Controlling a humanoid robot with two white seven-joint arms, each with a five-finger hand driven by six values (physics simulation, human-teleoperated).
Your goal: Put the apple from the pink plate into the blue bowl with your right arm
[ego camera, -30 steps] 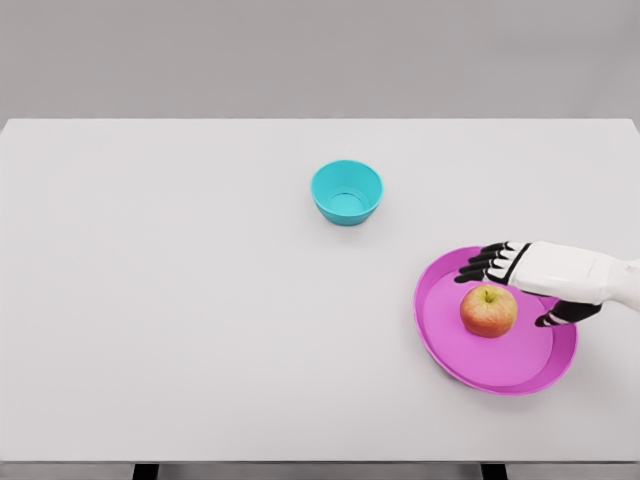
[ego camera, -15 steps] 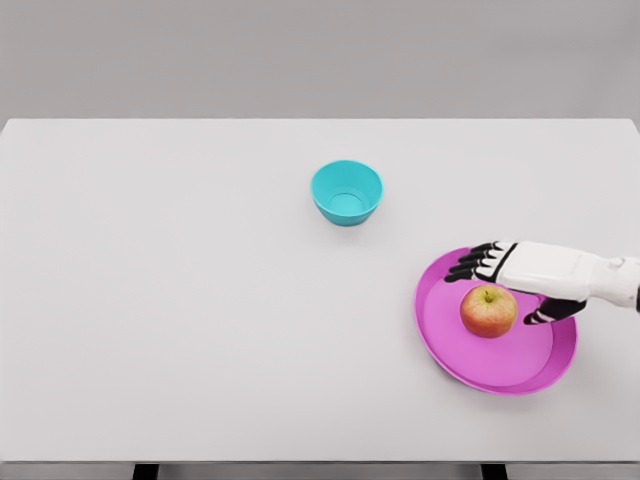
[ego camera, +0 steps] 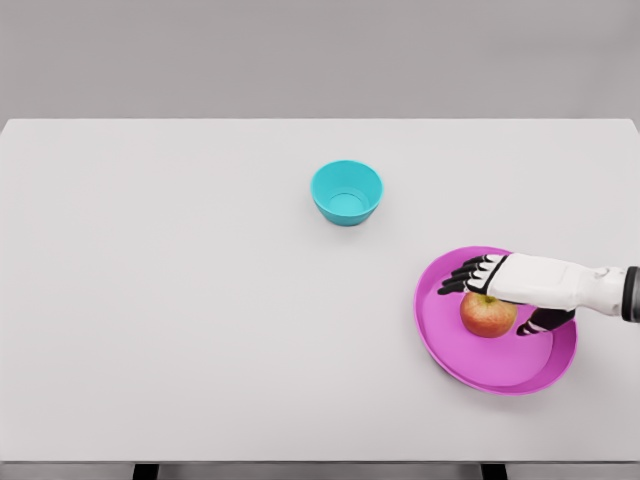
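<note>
A red-yellow apple (ego camera: 486, 317) lies on the pink plate (ego camera: 450, 340) at the right of the white table. My right hand (ego camera: 495, 297) comes in from the right edge and hovers just over the apple's top. Its black fingers (ego camera: 460, 278) are spread past the apple's far side and the thumb (ego camera: 540, 323) reaches down on the apple's right. The hand is open and covers the apple's upper edge. The blue bowl (ego camera: 346, 192) stands empty near the table's middle, up and to the left of the plate. The left arm is out of sight.
The white table (ego camera: 200, 300) stretches wide to the left of the plate. Its front edge runs along the bottom of the picture, with a grey wall behind the far edge.
My right hand has moved down and a little left, from above the plate's far rim to right over the apple. The apple and the bowl have not moved.
</note>
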